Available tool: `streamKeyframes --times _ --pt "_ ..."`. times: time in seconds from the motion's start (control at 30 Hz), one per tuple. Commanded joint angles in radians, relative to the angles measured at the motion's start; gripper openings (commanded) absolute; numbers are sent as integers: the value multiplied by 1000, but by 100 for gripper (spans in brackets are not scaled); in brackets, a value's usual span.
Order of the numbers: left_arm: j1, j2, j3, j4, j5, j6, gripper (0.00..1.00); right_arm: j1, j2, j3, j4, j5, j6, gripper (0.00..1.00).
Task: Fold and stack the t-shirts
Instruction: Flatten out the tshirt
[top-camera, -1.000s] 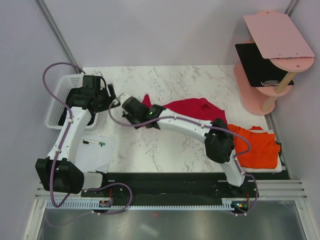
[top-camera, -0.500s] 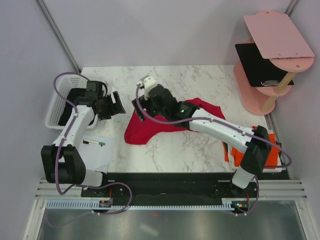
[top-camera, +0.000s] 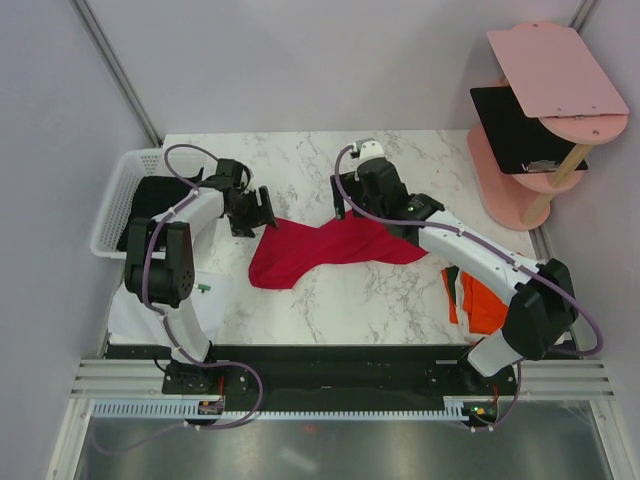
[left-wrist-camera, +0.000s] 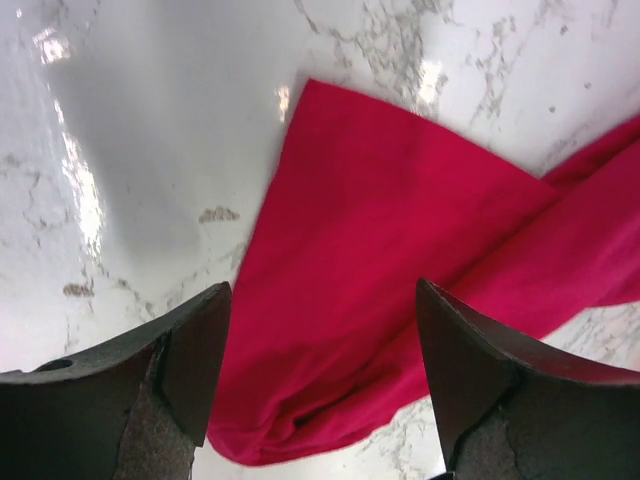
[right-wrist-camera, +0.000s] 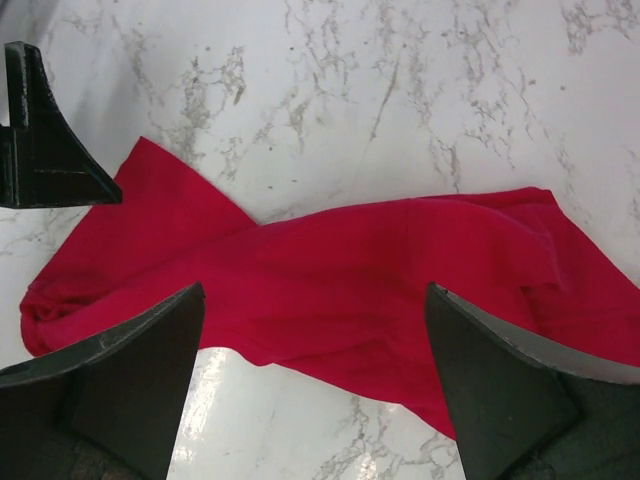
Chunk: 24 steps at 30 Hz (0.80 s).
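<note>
A crimson t-shirt (top-camera: 318, 252) lies spread and rumpled on the marble table, also seen in the left wrist view (left-wrist-camera: 380, 250) and the right wrist view (right-wrist-camera: 380, 270). My left gripper (top-camera: 260, 212) hovers open over its left corner (left-wrist-camera: 320, 290), nothing between the fingers. My right gripper (top-camera: 360, 205) stands open above the shirt's far middle edge (right-wrist-camera: 315, 290), holding nothing. An orange-red t-shirt (top-camera: 482, 305) lies at the right front, partly hidden by the right arm. A black t-shirt (top-camera: 152, 196) sits in the white basket (top-camera: 112, 218).
A pink tiered stand (top-camera: 545, 70) carrying a flat black board (top-camera: 520, 130) stands at the back right. A white sheet (top-camera: 150, 305) with a pen (top-camera: 202, 288) lies at the front left. A left finger (right-wrist-camera: 40, 140) shows in the right wrist view.
The right gripper opened and let the crimson shirt drop, then drew back to the right. The shirt now lies on the table. The left gripper swung from the basket to the shirt's left corner.
</note>
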Motion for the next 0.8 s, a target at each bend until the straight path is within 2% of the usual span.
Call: streamKeyframes --times 0.0,0.27,0.33,0.37,0.4,0.47,0.5,0.53,0.77 --pt "-3 69 86 58 -43 -25 81 -49 -90 -28 18 -26 26 97" --pt "-41 218 195 61 -98 -22 80 -115 -137 -71 4 -38 20 97" --pt "-64 239 208 57 -108 -21 75 -135 -142 -76 1 -38 18 97" --pt "-72 258 221 54 -109 -18 71 -144 -145 -79 -6 -35 18 97" --pt "-83 269 228 43 -120 -15 59 -163 -145 -80 -11 -33 20 97" --pt "-112 289 251 28 -129 -10 42 -187 -140 -82 -22 -41 35 97" --pt "-119 311 262 17 -129 -7 20 -212 -139 -83 -23 -49 40 97" --pt "-126 322 271 -4 -125 -5 2 -223 -134 -85 -26 -58 49 97" --pt "-124 223 314 -66 -215 18 2 -305 -65 -109 -46 -124 78 97"
